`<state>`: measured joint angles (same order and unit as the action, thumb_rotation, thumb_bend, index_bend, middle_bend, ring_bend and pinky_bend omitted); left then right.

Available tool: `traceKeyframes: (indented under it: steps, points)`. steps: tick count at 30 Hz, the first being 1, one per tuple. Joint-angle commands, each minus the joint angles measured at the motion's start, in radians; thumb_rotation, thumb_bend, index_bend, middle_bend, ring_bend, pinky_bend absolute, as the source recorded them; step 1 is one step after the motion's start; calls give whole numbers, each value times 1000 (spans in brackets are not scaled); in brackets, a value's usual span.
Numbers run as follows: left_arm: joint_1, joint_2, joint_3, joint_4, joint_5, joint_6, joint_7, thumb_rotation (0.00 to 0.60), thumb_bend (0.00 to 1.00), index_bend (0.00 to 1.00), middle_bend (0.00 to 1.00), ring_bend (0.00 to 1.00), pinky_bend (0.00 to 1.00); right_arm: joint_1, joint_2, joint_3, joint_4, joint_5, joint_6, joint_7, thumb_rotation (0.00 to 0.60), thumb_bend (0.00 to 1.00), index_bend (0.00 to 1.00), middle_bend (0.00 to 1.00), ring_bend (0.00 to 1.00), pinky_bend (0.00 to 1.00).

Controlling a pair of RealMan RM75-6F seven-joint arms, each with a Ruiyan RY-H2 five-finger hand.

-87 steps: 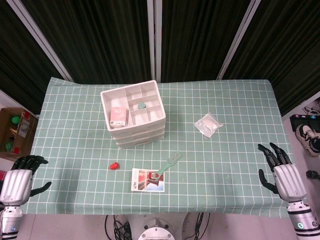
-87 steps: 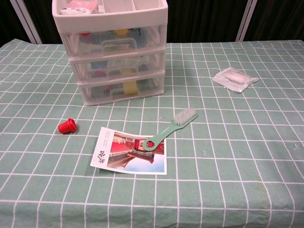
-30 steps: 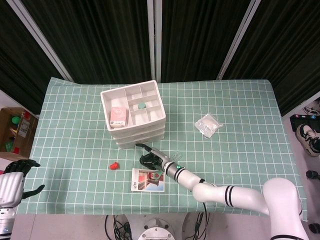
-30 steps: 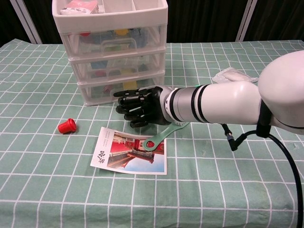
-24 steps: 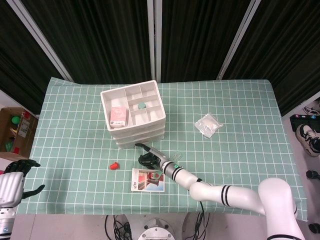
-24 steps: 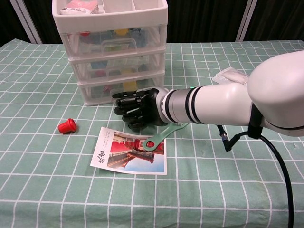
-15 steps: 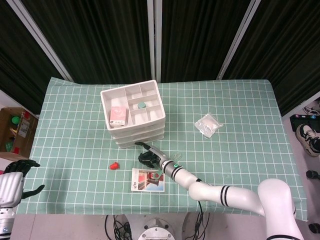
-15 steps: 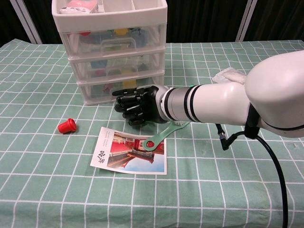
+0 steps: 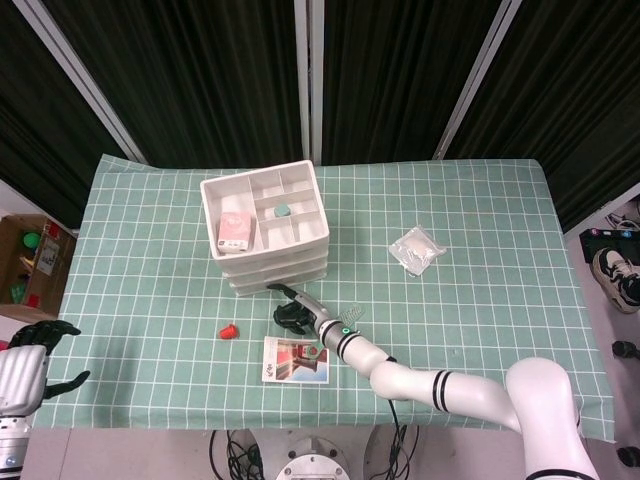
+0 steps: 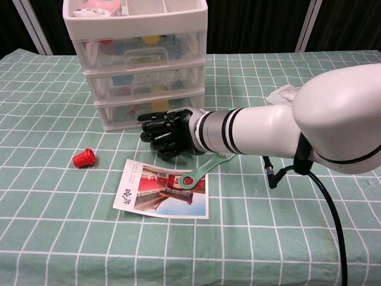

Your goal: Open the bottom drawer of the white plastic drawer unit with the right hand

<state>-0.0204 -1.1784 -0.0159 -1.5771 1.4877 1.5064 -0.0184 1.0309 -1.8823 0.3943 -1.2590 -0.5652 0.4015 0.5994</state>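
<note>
**Right hand at the bottom drawer front**

I have the right hand up against the bottom drawer of the white drawer unit, fingers curled at its handle; I cannot tell whether they grip it. The drawer sits closed. My left hand hangs off the table's near-left corner, fingers apart, holding nothing.
</note>
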Motion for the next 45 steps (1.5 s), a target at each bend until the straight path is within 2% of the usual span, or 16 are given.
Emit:
traceKeyframes:
  steps: [1,5,8,21,37,39,43,45]
  points:
    - [0,1,0,0,1,0,0,600,45,353,286,219,210,1,-2,4,2,6,-1,-9,600,723,211,786,866,951]
    - [1,2,1,-2,0,0,-1,600,44,353,286,219,210,0,-1,5,-2,15,-2,-23,600,723,277,786,866,951]
    - [1,2,2,-3,1,-1,-1,600,44,353,286,219,210,-5,4,1,-14,18,-3,-34,600,723,289,786,865,951]
    - [-2,0,3,0,3,-7,-9,600,45,353,286,219,210,-38,42,-34,-99,25,6,-77,600,727,290,784,860,951]
    - [-5,-3,4,7,6,-12,-22,600,45,353,286,219,210,-68,124,-91,-255,44,55,-137,600,736,290,777,858,952]
    - [-7,-3,4,7,8,-12,-23,600,45,353,286,219,210,-76,144,-100,-282,38,56,-145,600,736,266,773,855,951]
    - [-10,-3,1,5,10,-13,-22,600,45,353,286,219,210,-102,186,-110,-344,-20,78,-175,600,735,74,749,845,942]
    - [-11,-3,1,5,11,-12,-21,600,45,353,286,219,210,-122,214,-115,-382,-72,93,-196,600,735,26,743,842,935]
